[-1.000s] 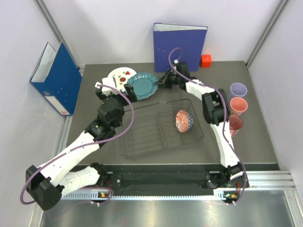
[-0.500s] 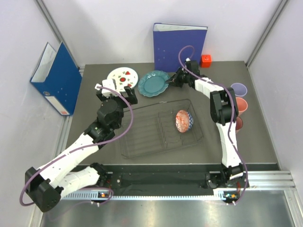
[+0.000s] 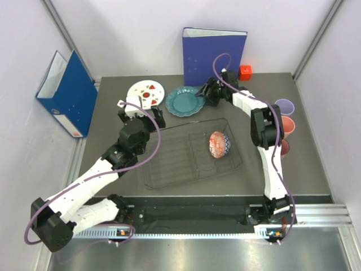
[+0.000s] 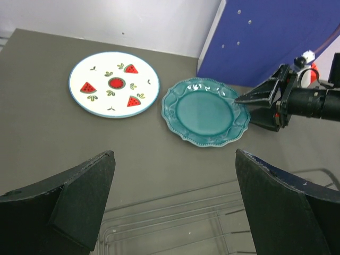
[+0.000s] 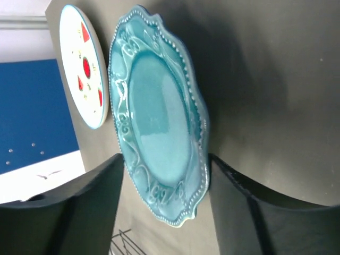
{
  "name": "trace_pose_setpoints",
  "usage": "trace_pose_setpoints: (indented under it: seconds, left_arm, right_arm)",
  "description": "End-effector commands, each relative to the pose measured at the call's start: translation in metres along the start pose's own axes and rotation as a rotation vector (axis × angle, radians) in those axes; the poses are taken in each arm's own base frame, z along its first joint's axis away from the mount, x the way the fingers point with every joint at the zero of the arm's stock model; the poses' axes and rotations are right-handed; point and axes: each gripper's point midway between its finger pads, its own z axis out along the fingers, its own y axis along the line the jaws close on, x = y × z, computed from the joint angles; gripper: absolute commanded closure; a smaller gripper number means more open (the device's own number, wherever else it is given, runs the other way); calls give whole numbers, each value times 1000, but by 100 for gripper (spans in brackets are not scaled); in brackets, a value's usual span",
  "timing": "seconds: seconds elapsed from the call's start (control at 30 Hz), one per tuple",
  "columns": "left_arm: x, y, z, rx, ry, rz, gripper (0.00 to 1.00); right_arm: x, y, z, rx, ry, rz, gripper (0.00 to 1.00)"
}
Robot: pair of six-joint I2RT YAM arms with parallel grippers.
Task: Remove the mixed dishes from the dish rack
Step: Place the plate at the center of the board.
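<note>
Seen from overhead, the right arm [image 3: 262, 127] covers part of the lavender cup [image 3: 285, 105] and much of the two pink cups [image 3: 289, 125]. The bowl [image 3: 219, 144] shows a red and white pattern. The left wrist view's lower edge cuts off the dish rack [image 4: 170, 210] and the left gripper [image 4: 174, 156] fingers. The right wrist view keeps the white plate's top edge in frame. Whether the right gripper [image 5: 166, 159] touches the teal plate [image 5: 159, 122] cannot be told.

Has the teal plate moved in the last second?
Yes. The scalloped teal ceramic plate has shifted right, away from the round white watermelon plate, toward the upright purple binder.
</note>
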Motion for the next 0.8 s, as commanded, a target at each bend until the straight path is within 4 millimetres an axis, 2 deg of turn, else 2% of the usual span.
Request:
trace_pose_setpoints:
  seconds: [0.0, 0.03, 0.13, 0.17, 0.27, 0.33, 0.4, 0.43, 0.47, 0.5, 0.53, 0.57, 0.6, 0.63, 0.67, 0.7, 0.73, 0.77]
  left_arm:
    - [-9, -6, -1, 20, -3, -25, 1]
    - [-9, -5, -1, 20, -2, -24, 1]
    - [-8, -2, -2, 8, -1, -19, 1]
    - [-9, -2, -2, 6, -1, -21, 1]
    - [-8, 0, -3, -5, 9, -9, 1]
    - [-10, 2, -3, -18, 8, -15, 1]
    - [-3, 5, -4, -33, 39, -5, 1]
    - [-6, 2, -4, -30, 40, -18, 1]
    - [-6, -1, -3, -22, 50, -27, 1]
    - [-2, -5, -1, -7, 68, -23, 1]
    - [-4, -13, -1, 22, 79, -32, 1]
    - [-3, -18, 0, 40, 90, -54, 1]
    - [-3, -23, 1, 53, 98, -64, 1]
    - [-3, -29, 2, 82, 104, -70, 1]
    - [-1, -32, 2, 89, 111, -90, 1]
    - [3, -31, 2, 86, 116, -99, 1]
    - [6, -31, 2, 84, 121, -103, 1]
    - [7, -30, 2, 77, 120, -118, 1]
  right_arm:
    - [-27, 41, -34, -66, -81, -78, 32]
    - [-27, 41, -37, -61, -85, -79, 30]
    - [-35, 54, -55, -66, -131, -93, 23]
    - [-42, 63, -66, -78, -156, -97, 21]
    - [-49, 75, -84, -71, -193, -108, 18]
    - [-48, 71, -92, -37, -199, -116, 18]
    - [-54, 87, -113, -55, -253, -148, 18]
    - [-49, 83, -117, -45, -261, -149, 18]
    - [-53, 104, -139, -65, -318, -181, 19]
    - [-52, 110, -149, -55, -340, -219, 19]
    - [-48, 113, -158, -38, -358, -246, 19]
    - [-46, 133, -181, -27, -424, -288, 19]
    - [-38, 133, -190, 24, -430, -341, 20]
    - [-31, 144, -211, 44, -465, -380, 20]
    - [-22, 145, -216, 127, -512, -412, 21]
    - [-8, 132, -223, 226, -494, -479, 23]
    - [1, 134, -235, 277, -513, -517, 24]
    - [21, 125, -241, 396, -517, -569, 24]
